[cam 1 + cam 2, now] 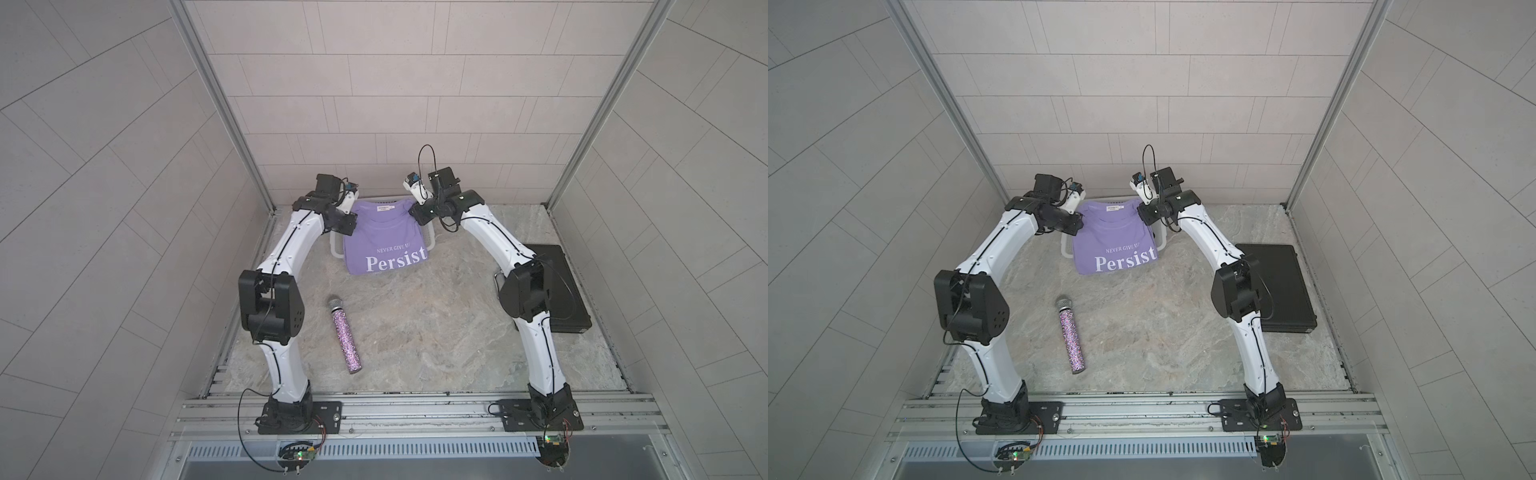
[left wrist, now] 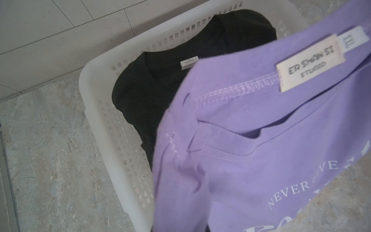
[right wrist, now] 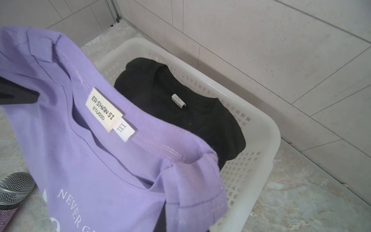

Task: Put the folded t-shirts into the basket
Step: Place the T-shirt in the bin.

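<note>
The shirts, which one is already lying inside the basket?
The black shirt: it lies flat inside the basket. The lavender shirt, printed Persist, is held up over the basket's front rim, not yet in.

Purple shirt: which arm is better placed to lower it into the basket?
Neither alone. Left end effector and right end effector each pinch a shoulder of the purple shirt above the basket; probably lower together.

so the lavender shirt (image 1: 384,237) hangs over most of the basket (image 2: 88,84) mouth; mic (image 1: 345,334) and case (image 1: 569,291) sit off to the sides, mid tabletop (image 1: 436,324) is open
</note>
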{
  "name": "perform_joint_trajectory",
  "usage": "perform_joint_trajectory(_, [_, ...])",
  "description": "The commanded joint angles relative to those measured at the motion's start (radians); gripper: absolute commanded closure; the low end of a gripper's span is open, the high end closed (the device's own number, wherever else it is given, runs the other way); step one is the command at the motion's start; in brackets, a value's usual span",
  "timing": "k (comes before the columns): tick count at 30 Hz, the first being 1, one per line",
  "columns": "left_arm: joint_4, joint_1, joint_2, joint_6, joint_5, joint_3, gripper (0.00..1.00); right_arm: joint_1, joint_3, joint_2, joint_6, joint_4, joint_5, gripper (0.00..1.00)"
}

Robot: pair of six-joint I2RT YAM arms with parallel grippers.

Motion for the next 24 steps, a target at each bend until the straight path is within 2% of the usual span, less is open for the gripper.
perform_joint_trajectory(1, [0.027,0.009,0.030,-0.014,0.009,0.023,1.00,-0.005,0.032,0.019,-0.020,-0.005,0.048,1.00])
perform_joint_trajectory(9, [0.045,0.011,0.117,-0.006,-0.033,0.099,1.00,-0.006,0.089,0.100,-0.017,0.004,0.056,1.00])
perform_joint_trajectory(15, [0.031,0.014,0.208,-0.001,-0.070,0.216,1.00,-0.008,0.194,0.188,-0.015,0.013,0.093,1.00])
perform_joint_trajectory(24, [0.031,0.014,0.316,0.014,-0.065,0.289,1.00,-0.011,0.295,0.289,-0.036,0.015,0.099,1.00])
